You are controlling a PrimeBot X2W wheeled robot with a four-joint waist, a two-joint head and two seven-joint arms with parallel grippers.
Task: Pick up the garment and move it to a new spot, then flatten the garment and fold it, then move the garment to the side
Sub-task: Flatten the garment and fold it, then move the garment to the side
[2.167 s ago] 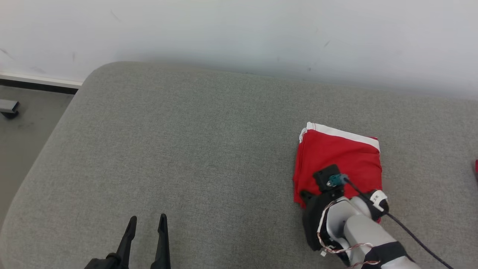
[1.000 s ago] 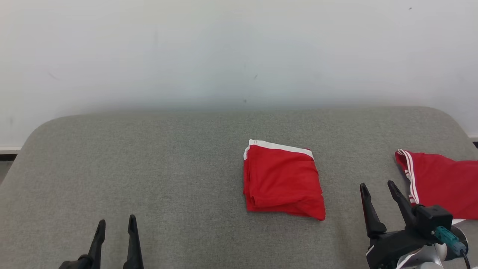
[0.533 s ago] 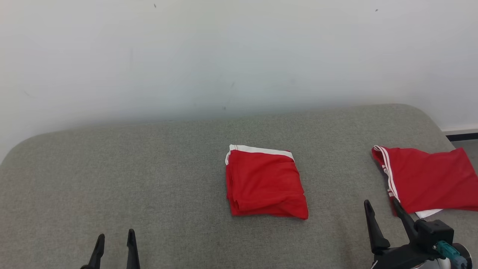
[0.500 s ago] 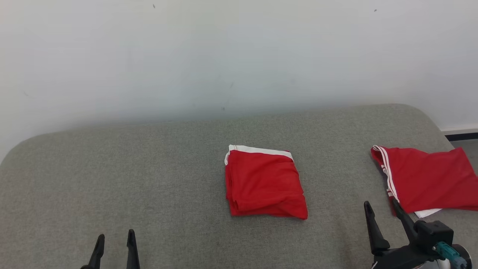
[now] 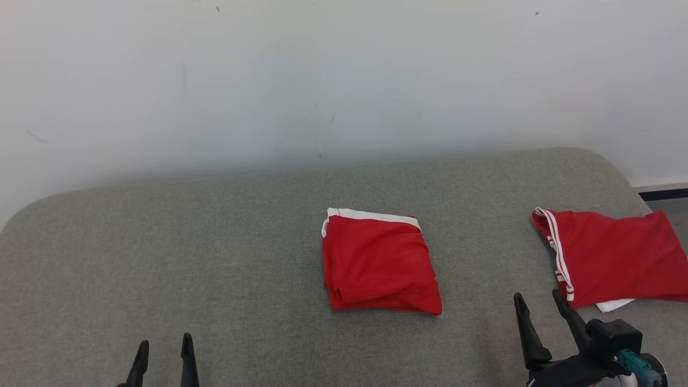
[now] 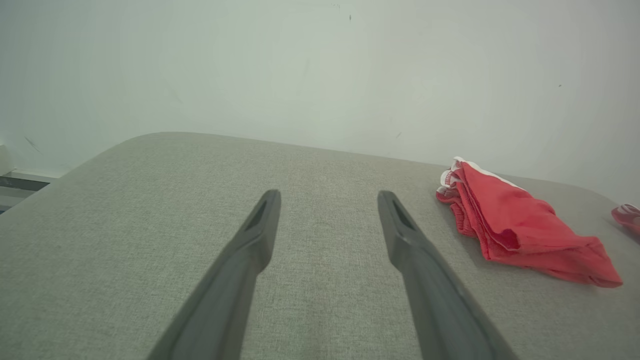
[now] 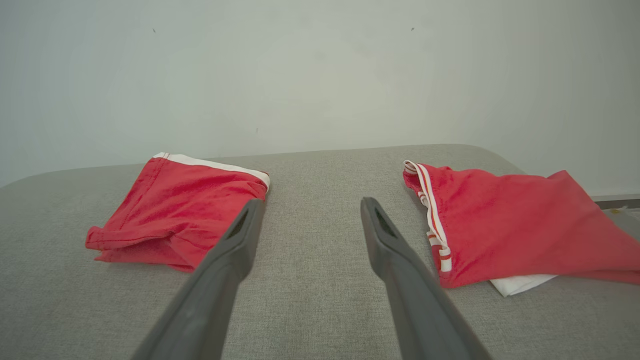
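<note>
One spread garment (image 5: 618,258) runs off the head view's right edge.

head: high, looking down | wrists: low, forward | shared: folded garment (image 5: 379,263)

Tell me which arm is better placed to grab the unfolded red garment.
Right. The right gripper sits open beside the unfolded garment; the left gripper is far across the cushion, past the folded garment.
</note>
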